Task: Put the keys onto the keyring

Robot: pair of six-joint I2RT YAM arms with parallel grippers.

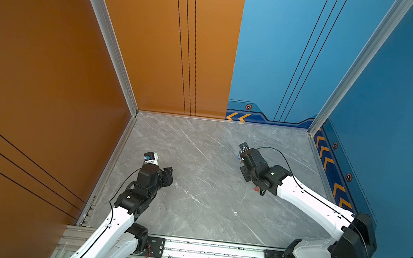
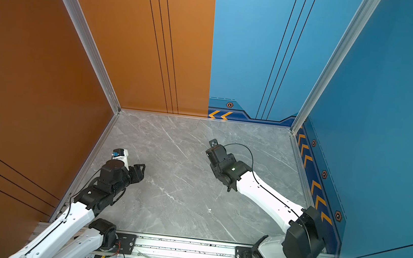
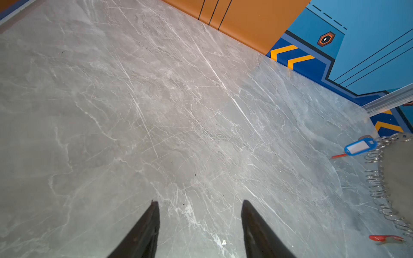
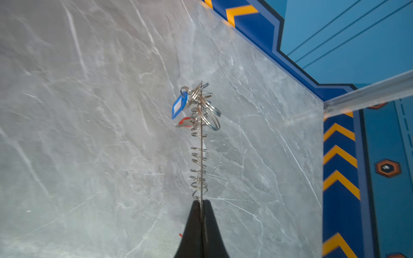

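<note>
My right gripper (image 4: pixel 201 202) is shut on the keyring (image 4: pixel 201 156), a thin grey plate seen edge-on with silver split rings along its rim. A blue-tagged key (image 4: pixel 178 106) and a red-tagged key (image 4: pixel 184 122) hang near its far end. In the left wrist view the keyring (image 3: pixel 400 178) shows at the picture's edge, with the blue tag (image 3: pixel 359 146) and a red tag (image 3: pixel 384 238) on its rings. My left gripper (image 3: pixel 200 202) is open over bare table, well apart from the keyring, with nothing between its fingers. In a top view the left gripper (image 1: pixel 168 174) sits left of centre, and the blue tag (image 1: pixel 239 155) peeks out beside the right wrist.
The grey marble table (image 1: pixel 205 201) is walled by an orange panel (image 1: pixel 45 90) on the left and blue panels (image 1: pixel 398 130) at the back and right. A metal rail (image 1: pixel 213 249) runs along the front edge by the arm bases.
</note>
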